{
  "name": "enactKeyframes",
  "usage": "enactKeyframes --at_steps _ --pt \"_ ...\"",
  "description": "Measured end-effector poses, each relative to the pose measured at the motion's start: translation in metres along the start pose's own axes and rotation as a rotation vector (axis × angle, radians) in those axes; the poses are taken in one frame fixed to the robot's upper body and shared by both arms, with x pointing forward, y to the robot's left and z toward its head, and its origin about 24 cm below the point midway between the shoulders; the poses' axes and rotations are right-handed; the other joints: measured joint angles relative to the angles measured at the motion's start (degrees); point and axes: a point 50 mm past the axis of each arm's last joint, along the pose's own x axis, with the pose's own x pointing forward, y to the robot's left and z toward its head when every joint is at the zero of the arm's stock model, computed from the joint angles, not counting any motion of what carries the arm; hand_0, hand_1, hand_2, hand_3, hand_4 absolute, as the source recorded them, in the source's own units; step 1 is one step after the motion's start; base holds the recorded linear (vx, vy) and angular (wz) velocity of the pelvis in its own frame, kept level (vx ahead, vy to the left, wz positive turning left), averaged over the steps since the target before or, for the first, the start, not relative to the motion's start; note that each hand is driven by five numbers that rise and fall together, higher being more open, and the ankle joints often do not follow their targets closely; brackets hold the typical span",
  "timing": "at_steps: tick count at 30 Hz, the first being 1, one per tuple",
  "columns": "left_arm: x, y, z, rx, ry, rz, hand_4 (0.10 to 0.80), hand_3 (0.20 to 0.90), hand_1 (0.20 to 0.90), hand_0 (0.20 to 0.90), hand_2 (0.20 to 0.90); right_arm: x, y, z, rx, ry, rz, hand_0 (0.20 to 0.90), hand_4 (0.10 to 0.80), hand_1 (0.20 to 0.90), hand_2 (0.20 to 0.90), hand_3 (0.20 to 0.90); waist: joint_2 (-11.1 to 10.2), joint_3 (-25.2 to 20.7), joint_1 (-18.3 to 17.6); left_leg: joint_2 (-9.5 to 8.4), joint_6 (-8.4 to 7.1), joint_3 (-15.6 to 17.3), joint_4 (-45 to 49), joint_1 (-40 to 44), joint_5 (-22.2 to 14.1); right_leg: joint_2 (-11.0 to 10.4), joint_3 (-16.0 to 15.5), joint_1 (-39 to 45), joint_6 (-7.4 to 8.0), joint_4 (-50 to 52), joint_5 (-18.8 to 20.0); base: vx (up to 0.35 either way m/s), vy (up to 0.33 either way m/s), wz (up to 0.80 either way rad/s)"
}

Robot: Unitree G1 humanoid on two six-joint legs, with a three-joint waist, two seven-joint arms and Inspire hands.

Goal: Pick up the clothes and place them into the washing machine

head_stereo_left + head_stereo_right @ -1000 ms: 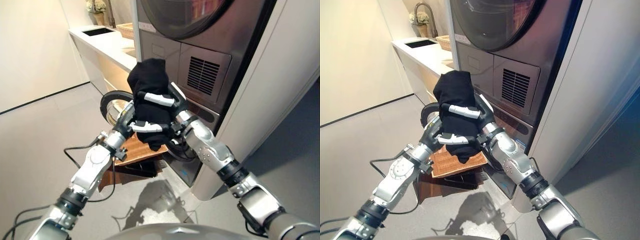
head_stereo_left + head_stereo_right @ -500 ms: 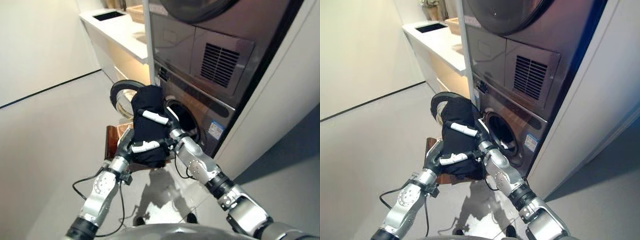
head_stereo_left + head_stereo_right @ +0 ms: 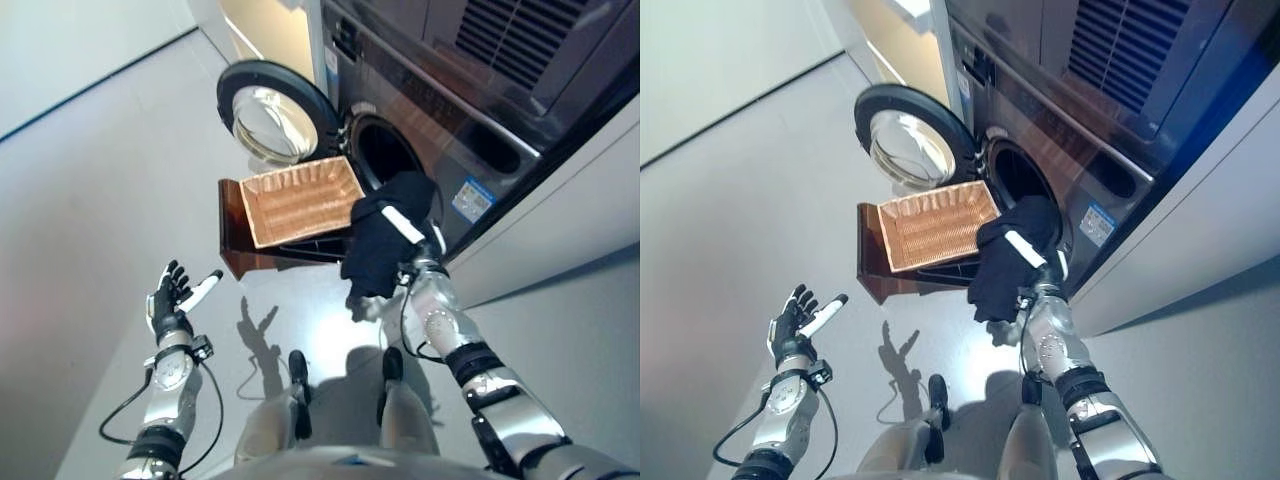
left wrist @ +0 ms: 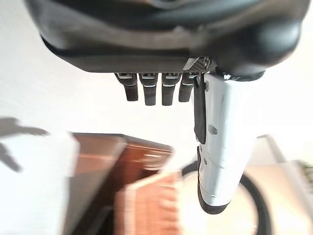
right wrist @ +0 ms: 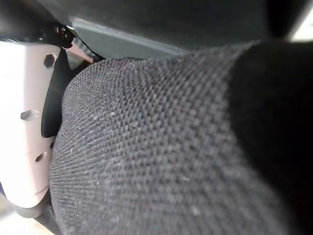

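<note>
One black garment [image 3: 378,240], one wicker basket [image 3: 300,199], one washing machine [image 3: 440,120]

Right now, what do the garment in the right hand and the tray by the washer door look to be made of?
Black garment: knitted or woven fabric, matte; the right wrist view shows a fine textured weave. Tray: looks like woven wicker or rattan, tan, with ribbed rows across its floor.

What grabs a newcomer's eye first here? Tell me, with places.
The black garment stands out, bunched in the right robot hand just before the washing machine's open drum. Beside it, a woven basket sits on a dark wooden stand below the round open door. Far off, the left robot hand hangs empty, fingers spread.
</note>
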Motion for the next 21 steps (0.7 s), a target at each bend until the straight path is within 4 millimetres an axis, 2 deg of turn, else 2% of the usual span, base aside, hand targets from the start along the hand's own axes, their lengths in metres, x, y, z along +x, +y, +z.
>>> enactKeyframes --at_steps 3,7,9,11,14,18,21 --pt "0.000 -0.010 0.001 0.013 -0.005 -0.043 0.800 0.900 0.900 0.900 0.900 0.004 0.007 0.005 0.054 -0.027 0.002 0.200 0.300 0.200 0.200 0.200 0.0 1.9 0.1 -0.02 0.04 0.6 0.8 -2.5 0.0 -0.1 1.0 -4.6 -0.42 4.1 -1.4 -0.048 0.009 -0.09" --pt "0.001 -0.028 0.006 0.005 -0.030 -0.107 0.800 0.900 0.900 0.900 0.900 0.012 0.014 0.009 0.096 -0.032 -0.015 0.200 0.300 0.200 0.200 0.200 1.6 4.1 0.3 0.17 -0.52 0.8 1.3 -4.2 0.4 -0.1 1.3 -8.2 -1.27 8.3 -3.3 -0.028 0.006 -0.01" --pt "0.000 -0.029 0.008 -0.003 -0.050 -0.122 0.800 0.900 0.900 0.900 0.900 0.019 0.018 0.020 0.125 -0.057 -0.019 0.200 0.300 0.200 0.200 0.200 2.3 4.4 0.4 0.10 -0.67 1.0 1.3 -5.3 0.4 -0.2 1.5 -10.2 -1.58 9.6 -3.7 0.000 0.000 0.00" --pt "-0.001 -0.033 0.009 -0.002 -0.057 -0.142 0.800 0.900 0.900 0.900 0.900 0.029 0.018 0.043 0.181 -0.120 -0.050 0.200 0.300 0.200 0.200 0.200 4.1 4.8 1.4 0.11 -0.80 1.1 1.3 -6.7 0.9 -0.3 1.5 -12.2 -1.75 10.9 -4.1 -0.006 0.037 0.03" --pt "-0.003 -0.033 0.007 0.002 -0.054 -0.146 0.800 0.900 0.900 0.900 0.900 0.038 0.023 0.066 0.182 -0.169 -0.063 0.200 0.300 0.200 0.200 0.200 5.5 5.1 2.5 0.03 -0.98 1.1 1.2 -7.4 1.4 -0.4 1.5 -13.9 -2.14 12.7 -5.1 0.008 0.019 0.04" --pt "-0.003 -0.035 0.006 0.004 -0.056 -0.158 0.800 0.900 0.900 0.900 0.900 0.041 0.030 0.072 0.169 -0.173 -0.055 0.200 0.300 0.200 0.200 0.200 5.9 5.0 3.7 -0.03 -1.44 0.7 1.1 -7.5 1.8 -0.6 1.2 -14.6 -2.85 14.7 -6.1 0.024 0.004 0.08" --pt "-0.004 -0.039 0.006 0.008 -0.056 -0.174 0.800 0.900 0.900 0.900 0.900 0.043 0.040 0.078 0.160 -0.183 -0.028 0.200 0.300 0.200 0.200 0.200 6.0 4.9 4.1 -0.04 -1.45 0.6 1.1 -7.4 1.8 -0.6 1.1 -14.6 -2.85 14.8 -6.1 0.009 -0.013 0.00"
